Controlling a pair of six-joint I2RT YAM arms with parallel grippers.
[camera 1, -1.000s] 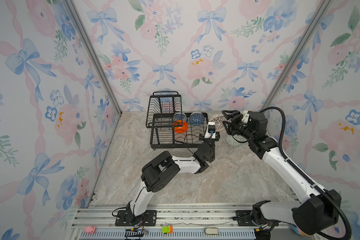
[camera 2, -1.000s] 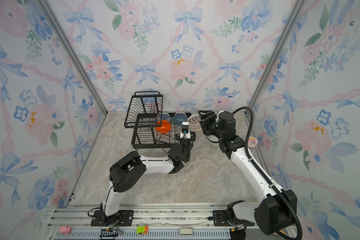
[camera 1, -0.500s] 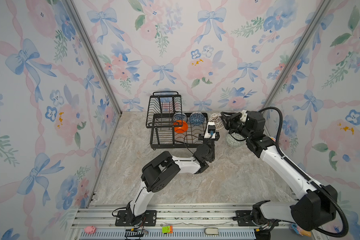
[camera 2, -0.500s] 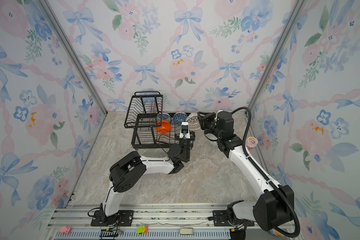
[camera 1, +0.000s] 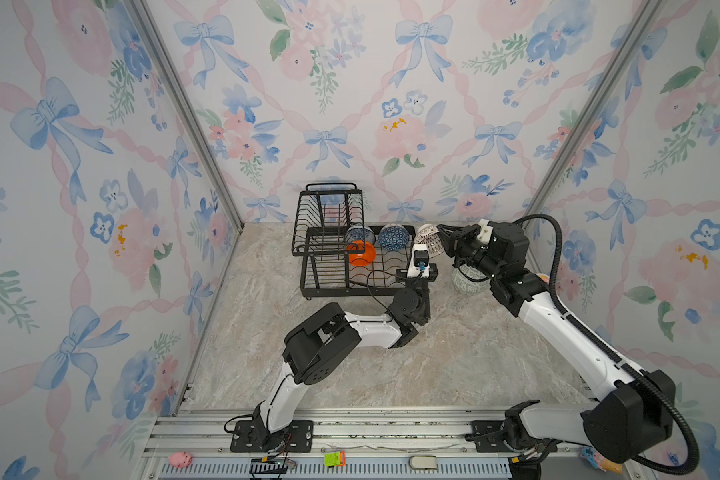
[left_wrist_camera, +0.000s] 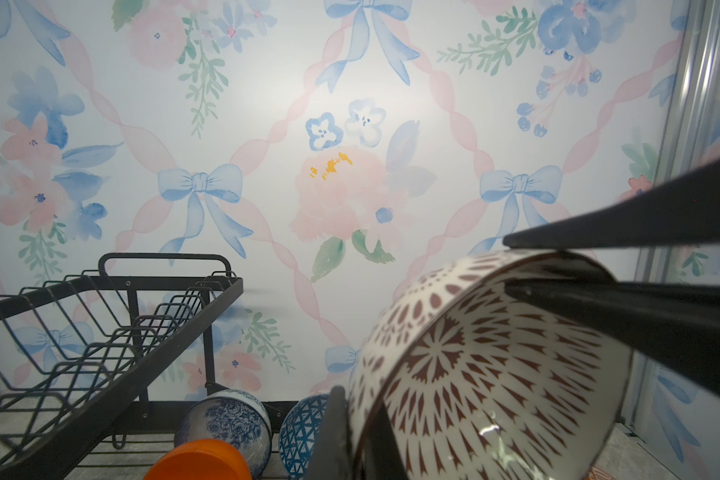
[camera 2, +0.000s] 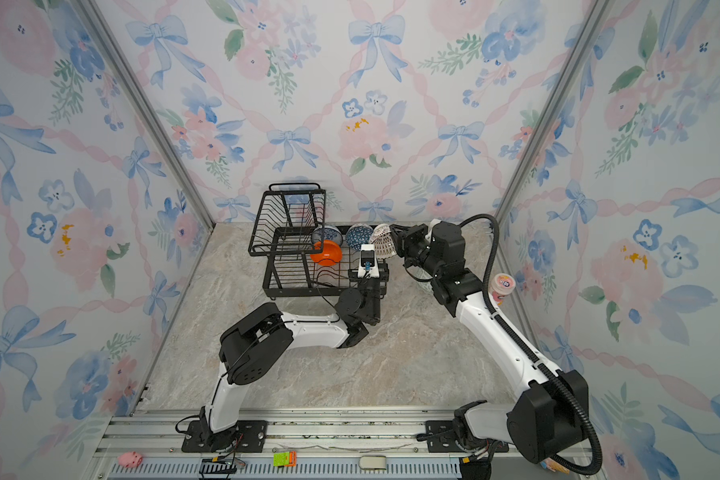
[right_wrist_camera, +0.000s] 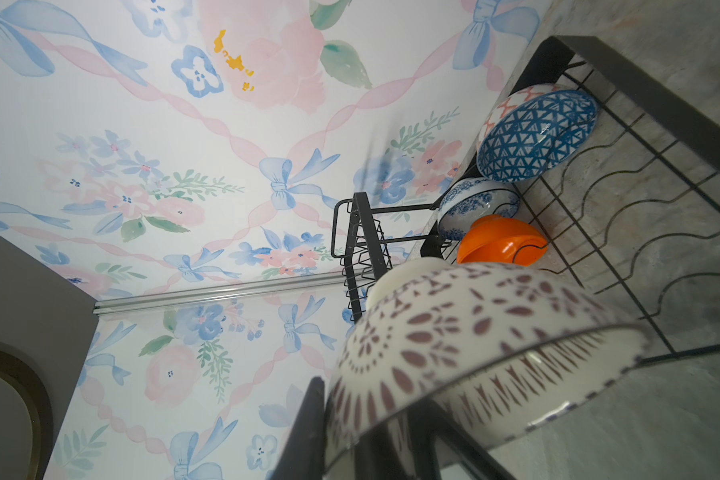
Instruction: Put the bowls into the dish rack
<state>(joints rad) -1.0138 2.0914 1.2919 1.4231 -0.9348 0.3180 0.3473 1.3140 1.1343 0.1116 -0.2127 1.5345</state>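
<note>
- Held item: white bowl with dark radial lines point(camera 1: 427, 239) hung tilted on edge in the air, just off the dish rack point(camera 1: 341, 286), at the end farthest from its raised basket.
- Claws: left gripper point(left_wrist_camera: 356, 436) was clamped on its rim; right gripper point(left_wrist_camera: 510, 266) pinched the rim across from it, one finger inside, one outside.
- In the rack's lower tray: orange bowl point(camera 1: 361, 253), blue geometric bowl point(camera 1: 393, 237), blue-white floral bowl point(camera 1: 354, 235).
- Judgement: glazed, rigid, light, slick, likely to chip. A rim pinch looked like the sensible hold.
</note>
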